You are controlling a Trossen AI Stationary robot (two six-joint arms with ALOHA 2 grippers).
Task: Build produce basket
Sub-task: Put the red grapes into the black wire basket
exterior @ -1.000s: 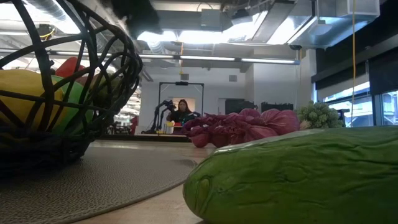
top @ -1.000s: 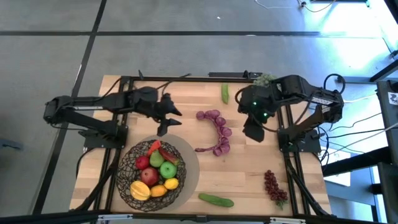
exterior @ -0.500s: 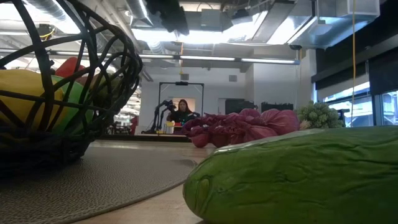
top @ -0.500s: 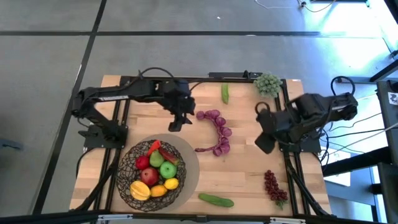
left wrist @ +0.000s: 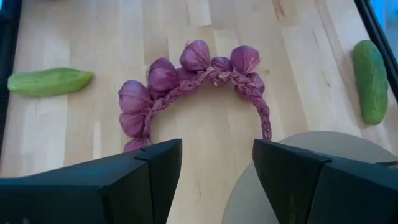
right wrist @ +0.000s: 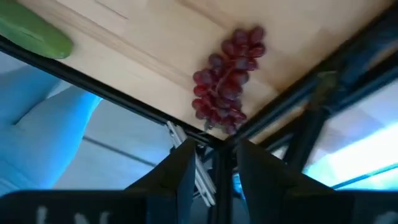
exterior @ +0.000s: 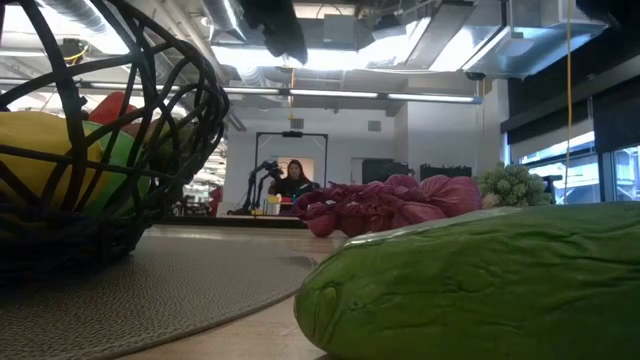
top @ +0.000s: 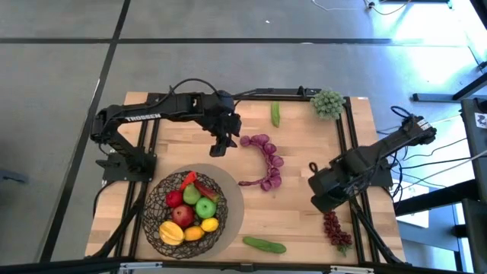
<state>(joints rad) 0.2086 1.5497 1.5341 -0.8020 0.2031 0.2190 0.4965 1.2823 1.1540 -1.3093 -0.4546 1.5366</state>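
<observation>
The dark wire basket (top: 157,204) stands on a grey round mat at the near left and holds apples, yellow and orange fruits and a red chili. My left gripper (top: 220,144) is open and empty above the table, just left of a braided purple bunch (top: 266,161), which lies flat ahead of its fingers in the left wrist view (left wrist: 193,81). My right gripper (top: 323,199) is open and empty above the near right, beside a dark-red grape bunch (top: 335,228), which also shows in the right wrist view (right wrist: 227,81).
One green cucumber (top: 265,244) lies near the front edge and fills the low view (exterior: 480,280). Another cucumber (top: 275,114) lies at the far middle. A pale green bunch (top: 327,103) lies at the far right corner. The grey mat (top: 232,217) reaches past the basket.
My left gripper has gone from the basket's far side toward the table's right, up to the purple braid. My right gripper has swung from the far right, by the pale green bunch, toward the near edge, and now stands by the dark-red grapes. The produce has not moved.
</observation>
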